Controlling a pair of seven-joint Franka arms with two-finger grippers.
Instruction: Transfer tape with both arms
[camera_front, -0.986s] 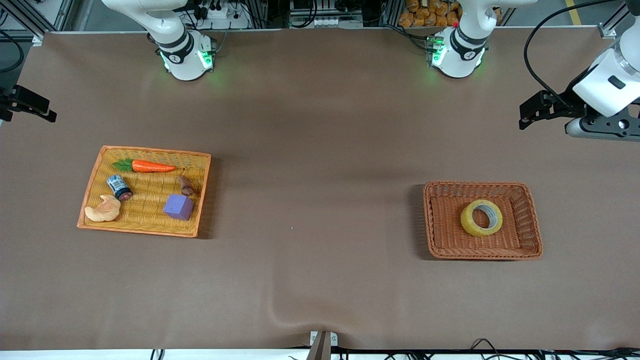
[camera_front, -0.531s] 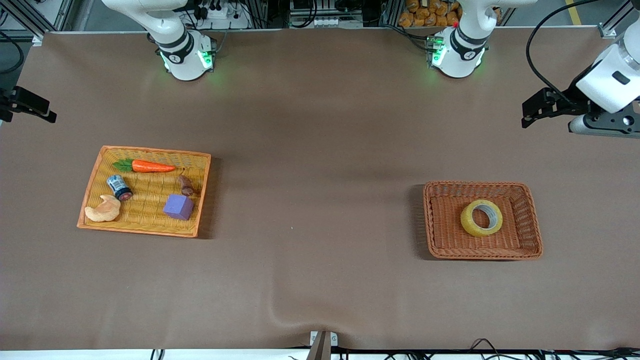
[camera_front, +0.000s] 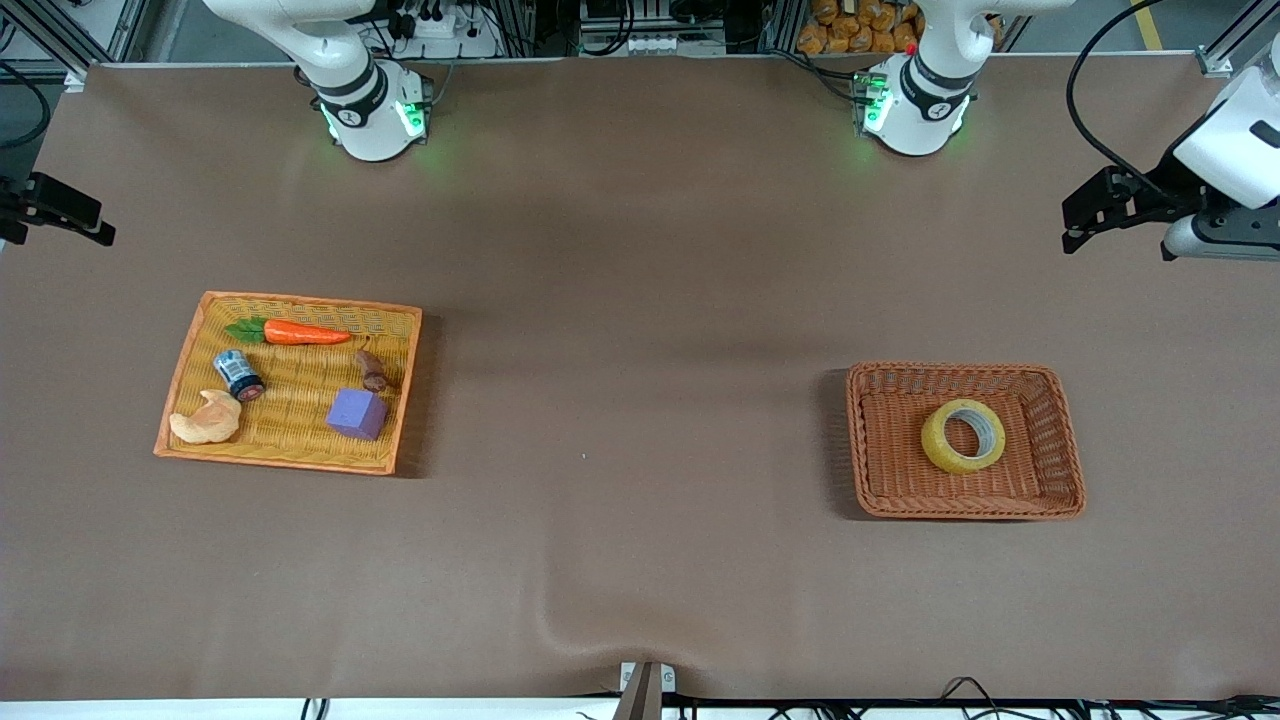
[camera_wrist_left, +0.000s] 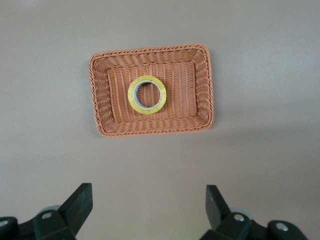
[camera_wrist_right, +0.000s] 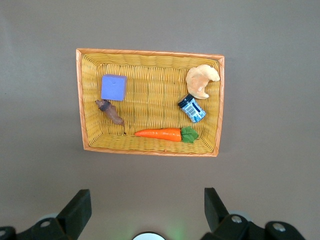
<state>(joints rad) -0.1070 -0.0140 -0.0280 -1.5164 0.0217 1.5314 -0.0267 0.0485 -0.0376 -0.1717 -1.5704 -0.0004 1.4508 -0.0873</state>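
Observation:
The tape (camera_front: 963, 436), a yellow ring with a grey core, lies flat in a brown wicker basket (camera_front: 960, 372) toward the left arm's end of the table. It also shows in the left wrist view (camera_wrist_left: 146, 94), in the basket (camera_wrist_left: 150, 50). My left gripper (camera_front: 1085, 212) is open and empty, high above the table, well apart from the basket; its fingers (camera_wrist_left: 80, 200) stand wide. My right gripper (camera_wrist_right: 147, 205) is open and empty, high over the table near its base, with only its black tips (camera_front: 60, 212) showing in the front view.
A yellow wicker tray (camera_front: 300, 300) toward the right arm's end holds a carrot (camera_front: 300, 332), a purple block (camera_front: 357, 413), a small jar (camera_front: 239, 375), a croissant (camera_front: 206, 420) and a brown piece (camera_front: 373, 372). The cloth has a wrinkle (camera_front: 560, 625) near the front edge.
My left gripper has drifted outward toward the left arm's end of the table. The tape, the baskets and the right gripper have not moved.

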